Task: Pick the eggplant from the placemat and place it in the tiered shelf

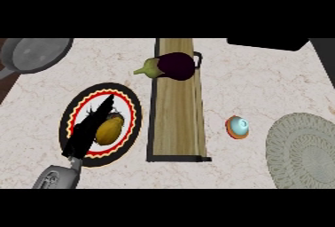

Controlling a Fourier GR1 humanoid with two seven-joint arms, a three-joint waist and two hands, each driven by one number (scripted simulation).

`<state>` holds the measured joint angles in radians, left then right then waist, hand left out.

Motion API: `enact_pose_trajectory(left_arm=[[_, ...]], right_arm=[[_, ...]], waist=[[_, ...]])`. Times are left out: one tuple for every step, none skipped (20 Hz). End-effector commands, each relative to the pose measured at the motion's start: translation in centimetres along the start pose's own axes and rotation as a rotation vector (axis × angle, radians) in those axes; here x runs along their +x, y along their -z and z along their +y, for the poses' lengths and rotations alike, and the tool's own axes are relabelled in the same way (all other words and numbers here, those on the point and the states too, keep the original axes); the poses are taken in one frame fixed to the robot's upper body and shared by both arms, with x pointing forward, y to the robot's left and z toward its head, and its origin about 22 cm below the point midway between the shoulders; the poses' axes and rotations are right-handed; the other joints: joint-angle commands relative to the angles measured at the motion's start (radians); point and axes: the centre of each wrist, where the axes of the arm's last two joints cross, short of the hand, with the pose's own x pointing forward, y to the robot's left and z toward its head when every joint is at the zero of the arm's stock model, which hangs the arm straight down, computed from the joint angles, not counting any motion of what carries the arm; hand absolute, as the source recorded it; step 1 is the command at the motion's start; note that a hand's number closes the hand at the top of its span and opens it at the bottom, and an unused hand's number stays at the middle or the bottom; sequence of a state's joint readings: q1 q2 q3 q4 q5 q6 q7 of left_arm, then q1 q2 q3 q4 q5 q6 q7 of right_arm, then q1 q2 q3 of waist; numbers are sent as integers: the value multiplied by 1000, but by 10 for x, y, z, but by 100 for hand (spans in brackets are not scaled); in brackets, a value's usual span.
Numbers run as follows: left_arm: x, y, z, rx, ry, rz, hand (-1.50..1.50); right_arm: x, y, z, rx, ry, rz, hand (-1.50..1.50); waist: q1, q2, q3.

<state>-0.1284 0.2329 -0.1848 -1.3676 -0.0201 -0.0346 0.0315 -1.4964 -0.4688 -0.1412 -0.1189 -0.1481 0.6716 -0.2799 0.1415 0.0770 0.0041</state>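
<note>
We see the eggplant (171, 65) resting on the wooden tiered shelf (178, 119), overhanging its left edge (it could roll off). Our left hand (90, 126), fingers straight and empty, hovers over a plate (134, 111); no right hand shows.

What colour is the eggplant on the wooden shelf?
Dark purple eggplant with a green stem, seen in the head view.

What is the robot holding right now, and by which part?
Nothing. The left hand lies open, fingers straight, over the plate; the eggplant sits free on the shelf.
</note>
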Motion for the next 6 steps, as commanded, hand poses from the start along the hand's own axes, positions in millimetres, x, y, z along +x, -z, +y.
enact_pose_trajectory(left_arm=[[-4,1,-12,-22,-7,9,0],[-4,1,-6,-21,-3,3,0],[1,4,-5,-22,-1,-7,0],[1,3,1,-8,5,4,0],[0,3,-9,-37,4,-4,0],[10,6,0,-33,11,-22,0]], right_arm=[[6,-11,-13,21,-34,-16,-150],[-3,-15,-13,39,-25,-35,-150],[2,-19,-18,48,-52,-28,-150],[5,-24,-24,50,-57,-8,-150],[-4,-24,-20,45,-66,0,-150],[2,-23,-21,31,-82,-6,-150]], waist=[[18,8,-2],[10,5,-2],[13,9,-1],[15,4,-1],[20,9,-1],[34,9,0]])
